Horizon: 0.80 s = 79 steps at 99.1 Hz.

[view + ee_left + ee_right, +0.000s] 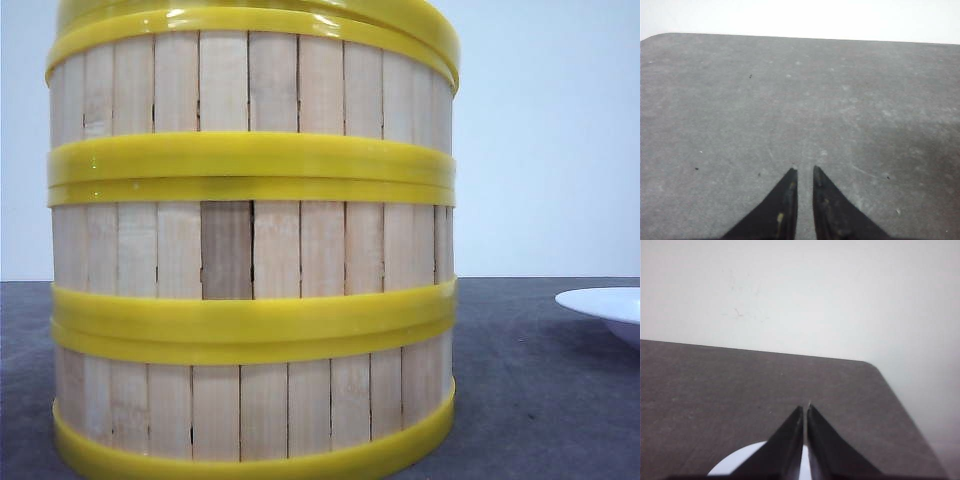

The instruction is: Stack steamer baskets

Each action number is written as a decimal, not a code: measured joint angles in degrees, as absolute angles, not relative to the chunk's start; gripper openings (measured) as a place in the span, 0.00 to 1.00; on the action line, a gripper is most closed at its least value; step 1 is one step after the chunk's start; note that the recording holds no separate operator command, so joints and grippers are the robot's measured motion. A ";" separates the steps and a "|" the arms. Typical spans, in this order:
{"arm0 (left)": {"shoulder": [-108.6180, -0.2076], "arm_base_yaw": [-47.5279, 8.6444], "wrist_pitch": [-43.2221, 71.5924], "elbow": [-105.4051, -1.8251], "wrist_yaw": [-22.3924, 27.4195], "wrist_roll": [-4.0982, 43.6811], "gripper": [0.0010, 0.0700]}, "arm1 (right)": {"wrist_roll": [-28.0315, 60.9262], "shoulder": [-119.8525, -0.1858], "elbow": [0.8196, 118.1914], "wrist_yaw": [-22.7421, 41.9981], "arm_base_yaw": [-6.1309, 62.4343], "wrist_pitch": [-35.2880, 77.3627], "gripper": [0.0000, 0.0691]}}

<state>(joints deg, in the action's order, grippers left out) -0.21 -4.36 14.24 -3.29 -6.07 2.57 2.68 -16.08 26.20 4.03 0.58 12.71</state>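
**Inspector:** Report the condition of the steamer baskets.

**Operator:** In the front view I see the steamer baskets (252,250) standing as one column of three tiers on the bench (540,390), very close to the camera. Each tier has walls of pale vertical wooden slats closed by thick yellow bands at its rims. One slat in the middle tier is darker than its neighbours. The tiers sit square on one another, upright, with the yellow bands meeting at each joint.

**Inspector:** What does each camera give you that the others do not?

**Operator:** Only the front view shows the column, plus the edge of a white plate (605,305) off to the right. My left wrist view shows only grey bench surface beyond the left tool (805,170). My right wrist view shows the bench corner, a pale wall, and the white plate directly under the right tool (805,407).

**Inspector:** State of the tools?

**Operator:** The left tool's fingers stand a narrow slit apart with nothing between them. The right tool's fingers are pressed nearly together, also empty.

**Inspector:** Position of the baskets relative to the tools?

**Operator:** Neither wrist camera catches the baskets, so I cannot tell how far off they stand. Neither tool touches them.
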 joint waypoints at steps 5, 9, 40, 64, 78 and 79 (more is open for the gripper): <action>-0.21 -4.36 14.24 -3.29 -6.07 2.57 0.03 | 1.04 -13.69 21.80 4.12 0.58 10.90 0.01; -0.21 -4.36 14.24 -3.29 -6.07 2.57 0.03 | -0.49 -11.77 18.50 4.29 0.58 10.02 0.01; -0.21 -4.36 14.24 -3.29 -6.07 2.57 0.03 | -4.86 -2.24 4.23 4.45 0.58 9.41 0.01; -0.21 -4.36 14.26 -3.29 -6.07 2.57 0.03 | -4.12 -0.36 0.95 4.47 0.58 9.63 0.01; -0.21 -4.36 14.24 -3.29 -6.07 2.57 0.03 | -1.02 -0.36 0.95 4.47 0.58 9.65 0.01; -0.21 -4.36 14.24 -3.29 -6.07 2.57 0.03 | -0.82 -0.36 0.95 4.47 0.58 9.65 0.01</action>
<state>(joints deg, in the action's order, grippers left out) -0.21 -4.36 14.24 -3.29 -6.07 2.57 -0.82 -0.36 0.95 4.47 0.58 9.65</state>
